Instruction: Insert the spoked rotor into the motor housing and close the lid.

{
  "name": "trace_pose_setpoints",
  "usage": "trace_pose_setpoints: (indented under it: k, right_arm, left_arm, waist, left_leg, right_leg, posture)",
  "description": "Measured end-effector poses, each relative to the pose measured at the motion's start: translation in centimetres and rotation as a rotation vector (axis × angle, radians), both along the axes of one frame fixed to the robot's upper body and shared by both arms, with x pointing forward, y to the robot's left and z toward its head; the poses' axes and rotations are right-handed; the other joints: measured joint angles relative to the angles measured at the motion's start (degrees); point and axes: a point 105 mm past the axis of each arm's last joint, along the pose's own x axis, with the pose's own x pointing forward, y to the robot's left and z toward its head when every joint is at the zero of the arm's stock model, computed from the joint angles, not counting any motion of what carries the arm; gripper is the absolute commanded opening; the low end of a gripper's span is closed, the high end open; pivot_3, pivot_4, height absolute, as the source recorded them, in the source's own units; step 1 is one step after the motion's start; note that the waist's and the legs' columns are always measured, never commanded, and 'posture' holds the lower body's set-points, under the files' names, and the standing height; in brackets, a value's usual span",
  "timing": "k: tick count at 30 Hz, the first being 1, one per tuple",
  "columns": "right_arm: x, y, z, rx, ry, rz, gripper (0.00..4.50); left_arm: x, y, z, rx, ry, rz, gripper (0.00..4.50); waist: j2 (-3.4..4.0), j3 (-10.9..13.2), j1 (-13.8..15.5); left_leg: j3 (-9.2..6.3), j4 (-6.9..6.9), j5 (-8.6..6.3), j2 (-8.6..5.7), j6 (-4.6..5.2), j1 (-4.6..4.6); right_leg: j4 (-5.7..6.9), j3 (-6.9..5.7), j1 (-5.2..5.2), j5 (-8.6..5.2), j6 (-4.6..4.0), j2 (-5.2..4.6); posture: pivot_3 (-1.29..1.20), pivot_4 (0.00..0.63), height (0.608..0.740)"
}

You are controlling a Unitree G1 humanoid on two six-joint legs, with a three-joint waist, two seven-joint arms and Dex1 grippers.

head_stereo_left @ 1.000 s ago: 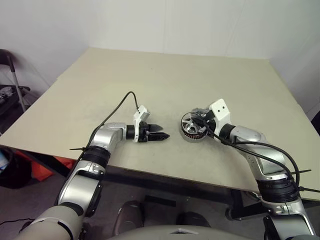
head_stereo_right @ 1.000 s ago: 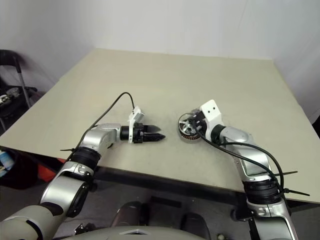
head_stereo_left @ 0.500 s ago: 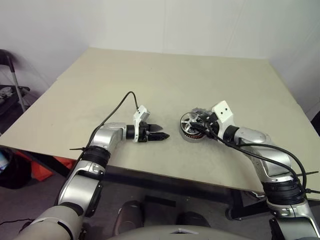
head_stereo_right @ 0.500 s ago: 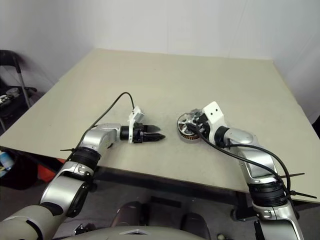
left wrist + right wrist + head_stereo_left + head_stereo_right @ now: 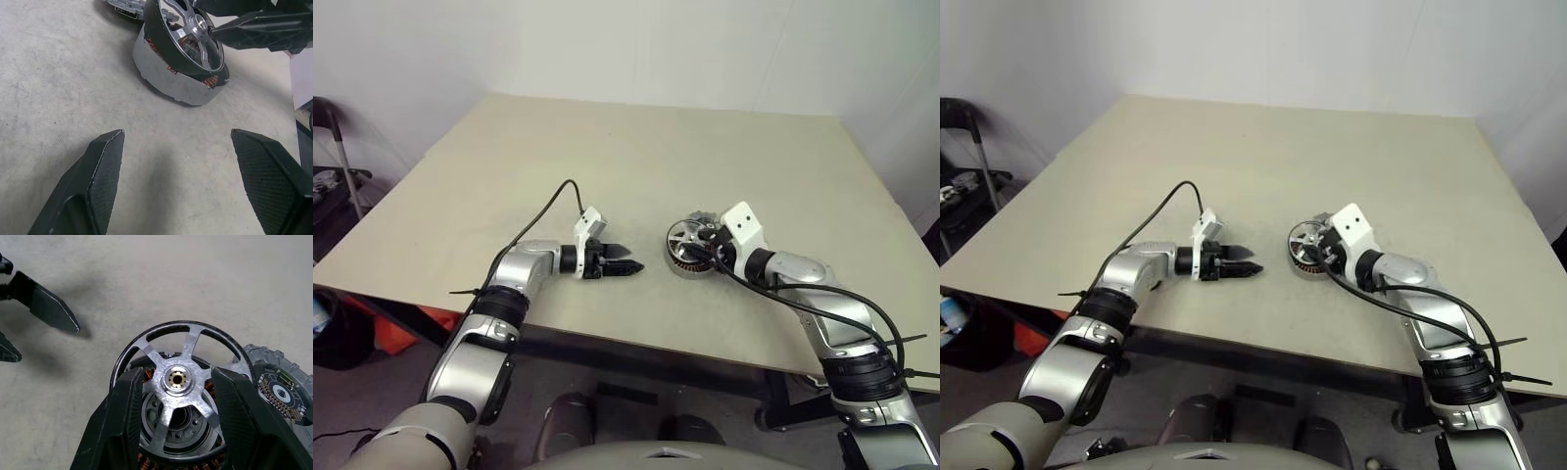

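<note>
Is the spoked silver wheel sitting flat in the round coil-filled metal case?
No, the spoked wheel sits tilted, one edge raised above the case.

Spoked rotor [image 5: 178,382] tilted atop motor housing [image 5: 171,81].

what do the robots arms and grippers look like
Both arms are glossy silver shells with black joint bands near the elbow. Each wrist carries a white angled camera block, and a black cable loops from it back along the arm, held by zip ties. The left gripper and right gripper each have two black wedge-shaped fingers tapering to a point, with fine-textured inner pads.
</note>
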Motion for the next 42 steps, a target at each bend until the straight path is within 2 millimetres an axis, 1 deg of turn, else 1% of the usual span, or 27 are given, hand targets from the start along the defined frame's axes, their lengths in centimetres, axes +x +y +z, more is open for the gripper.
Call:
trace_pose_setpoints:
  k: [10,13,17,18,42]
  right_arm:
    - [0.23,-0.11,-0.3,-0.061,-0.032,0.007,2.22]
    - [0.23,-0.11,-0.3,-0.061,-0.032,0.007,1.65]
    - [0.34,-0.02,0.01,-0.057,-0.044,0.013,0.29]
    - [0.38,-0.12,0.06,-0.057,-0.047,0.008,0.02]
    - [0.37,-0.05,0.08,-0.053,-0.033,0.016,0.02]
  left_arm:
    - [0.1,0.08,-0.16,0.01,-0.001,0.01,3.69]
    - [0.15,0.13,-0.25,0.014,0.0,0.016,3.69]
    - [0.18,0.16,-0.34,0.016,0.001,0.019,3.69]
    - [0.19,0.16,-0.33,0.016,-0.002,0.019,3.69]
    - [0.23,0.35,-0.83,0.032,0.003,0.026,3.69]
  waist:
    - [0.0,0.0,-0.01]
    - [0.0,0.0,-0.01]
    - [0.0,0.0,-0.01]
    - [0.0,0.0,-0.01]
    - [0.0,0.0,0.0]
  left_leg:
    - [0.0,0.02,0.0,0.0,0.01,0.01]
    - [0.0,0.02,0.0,0.0,0.02,0.01]
    - [0.0,0.03,0.0,0.01,0.04,0.04]
    - [0.0,0.04,0.0,0.0,0.05,0.03]
    - [0.0,0.04,0.02,0.01,0.07,0.06]
  right_leg:
    - [0.05,0.0,0.0,0.0,0.0,0.0]
    - [0.08,0.0,-0.01,0.0,0.0,0.0]
    - [0.1,0.01,0.01,0.0,0.0,0.0]
    - [0.1,0.0,0.01,0.0,0.0,0.0]
    - [0.16,0.01,0.0,0.0,0.0,0.0]
  posture:
    - [0.0,0.0,0.74]
    - [0.0,0.0,0.74]
    - [0.0,0.0,0.74]
    - [0.0,0.0,0.74]
    - [0.0,0.0,0.74]
